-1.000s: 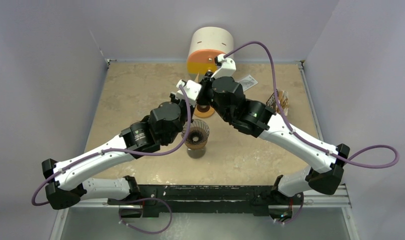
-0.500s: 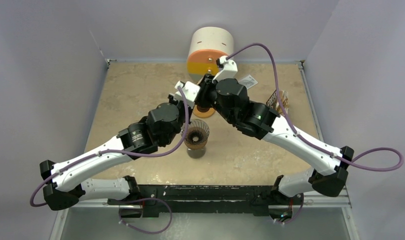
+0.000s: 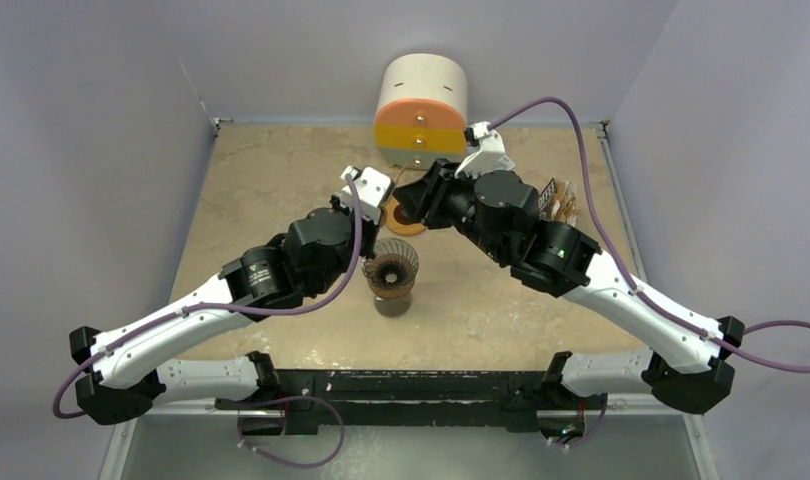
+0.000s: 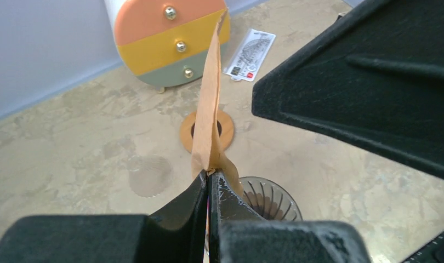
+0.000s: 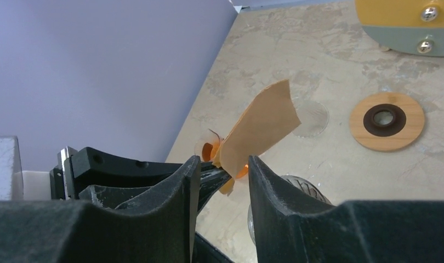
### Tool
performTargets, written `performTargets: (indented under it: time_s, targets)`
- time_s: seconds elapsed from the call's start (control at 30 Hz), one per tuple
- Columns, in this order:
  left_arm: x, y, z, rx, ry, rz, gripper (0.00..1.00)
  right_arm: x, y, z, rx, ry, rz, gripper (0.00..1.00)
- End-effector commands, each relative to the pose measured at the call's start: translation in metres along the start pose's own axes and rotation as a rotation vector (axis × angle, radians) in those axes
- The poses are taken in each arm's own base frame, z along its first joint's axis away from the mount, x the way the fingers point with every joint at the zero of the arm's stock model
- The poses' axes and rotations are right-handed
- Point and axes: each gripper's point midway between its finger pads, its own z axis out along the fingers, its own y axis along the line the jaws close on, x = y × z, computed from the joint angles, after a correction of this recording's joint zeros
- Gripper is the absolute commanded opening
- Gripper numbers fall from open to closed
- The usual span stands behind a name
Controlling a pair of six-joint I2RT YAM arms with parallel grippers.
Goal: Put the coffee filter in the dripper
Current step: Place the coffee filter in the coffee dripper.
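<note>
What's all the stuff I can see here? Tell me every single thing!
filter: one, brown, pinched in the left claw
dripper: one, dark glass, middle of table
ring: one, wooden with dark centre, behind dripper
disc: one, looks clear, flat beside ring
drawers: one box, white with orange, yellow and grey fronts, far edge
card: one, white, near drawers
packet: one, brown, far right
table: one, tan
left claw: one, black, shut on filter
right claw: one, black, open, near filter
</note>
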Motion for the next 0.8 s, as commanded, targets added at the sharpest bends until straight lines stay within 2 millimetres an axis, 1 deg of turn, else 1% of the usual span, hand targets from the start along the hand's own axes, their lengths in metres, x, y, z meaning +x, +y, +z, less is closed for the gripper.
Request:
performTargets:
  time_s: [0.0, 0.13, 0.3, 0.47, 0.5, 0.6, 0.77]
  targets:
    - [-0.022, -0.008, -0.017, 0.078, -0.02, -0.11, 0.0, 0.007, 0.011, -0.003, -0.056, 0.037, 0.008, 0.39]
    - [-0.022, -0.011, -0.022, 0.096, 0.007, -0.14, 0.0, 0.021, 0.014, -0.004, -0.084, 0.09, 0.017, 0.34]
    - [-0.023, -0.009, -0.027, 0.102, 0.015, -0.163, 0.0, 0.029, 0.013, -0.008, -0.1, 0.118, 0.024, 0.3]
    - [-0.023, -0.008, -0.028, 0.101, 0.016, -0.165, 0.0, 0.032, 0.01, -0.01, -0.089, 0.125, 0.043, 0.3]
    - [-0.023, -0.008, -0.028, 0.1, 0.016, -0.165, 0.0, 0.032, 0.008, -0.01, -0.082, 0.12, 0.049, 0.32]
    - [-0.022, -0.008, -0.028, 0.099, 0.019, -0.16, 0.0, 0.032, 0.004, -0.008, -0.059, 0.11, 0.071, 0.33]
    - [-0.019, -0.008, -0.028, 0.102, 0.024, -0.151, 0.0, 0.036, 0.004, -0.002, -0.045, 0.116, 0.104, 0.36]
